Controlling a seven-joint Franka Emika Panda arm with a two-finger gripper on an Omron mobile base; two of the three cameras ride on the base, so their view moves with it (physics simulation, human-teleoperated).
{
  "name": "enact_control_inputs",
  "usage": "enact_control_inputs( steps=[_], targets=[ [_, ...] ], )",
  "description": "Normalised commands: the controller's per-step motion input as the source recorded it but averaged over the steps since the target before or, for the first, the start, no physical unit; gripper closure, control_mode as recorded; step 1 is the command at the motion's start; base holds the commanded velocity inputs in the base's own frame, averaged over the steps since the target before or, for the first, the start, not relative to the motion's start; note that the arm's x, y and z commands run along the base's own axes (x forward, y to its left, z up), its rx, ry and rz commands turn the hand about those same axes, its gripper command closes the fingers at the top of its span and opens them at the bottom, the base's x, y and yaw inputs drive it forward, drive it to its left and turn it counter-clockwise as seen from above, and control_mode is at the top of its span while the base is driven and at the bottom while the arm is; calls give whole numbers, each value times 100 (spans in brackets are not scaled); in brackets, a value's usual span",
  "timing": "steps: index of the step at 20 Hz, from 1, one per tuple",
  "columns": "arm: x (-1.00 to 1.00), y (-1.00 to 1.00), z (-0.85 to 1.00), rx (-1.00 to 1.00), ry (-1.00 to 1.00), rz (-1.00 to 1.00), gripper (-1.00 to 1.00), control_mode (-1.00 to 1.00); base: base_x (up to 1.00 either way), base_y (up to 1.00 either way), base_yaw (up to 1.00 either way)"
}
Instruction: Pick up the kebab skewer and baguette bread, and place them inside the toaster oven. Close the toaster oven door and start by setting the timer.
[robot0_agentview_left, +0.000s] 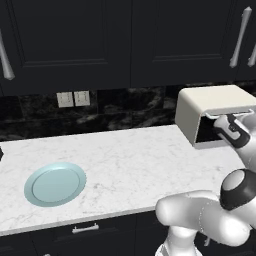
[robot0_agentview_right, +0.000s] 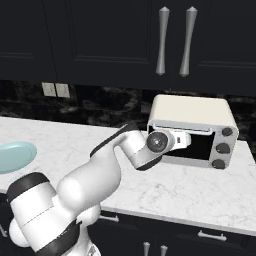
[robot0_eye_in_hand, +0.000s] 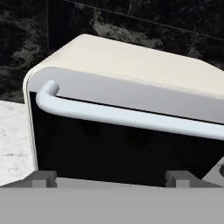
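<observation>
arm: reaching forward, wrist level at oven front | tool: fingers spread wide, gripping nothing, just before toaster oven door below its handle | toaster oven: on counter, door shut

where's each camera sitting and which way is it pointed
Left base view: behind the arm's left, looking over the counter, plate and toaster oven; arm lower right.
Right base view: behind its right, facing the oven front and knobs; arm lower left.
Hand view: on the hand, facing the toaster oven door handle; open gripper below.
Shared: the oven.
</observation>
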Motion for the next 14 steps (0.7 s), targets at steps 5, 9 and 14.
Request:
enact_control_inputs(
  steps=[5,9,14],
  targets=[
    [-38,-50,48,-8,-11,3,-100,-100,0,0,0],
    [-57,-70,37,-10,-9,15,-100,-100,0,0,0],
    [-45,-71,4,-21,-18,20,-100,-100,0,0,0]
  ],
)
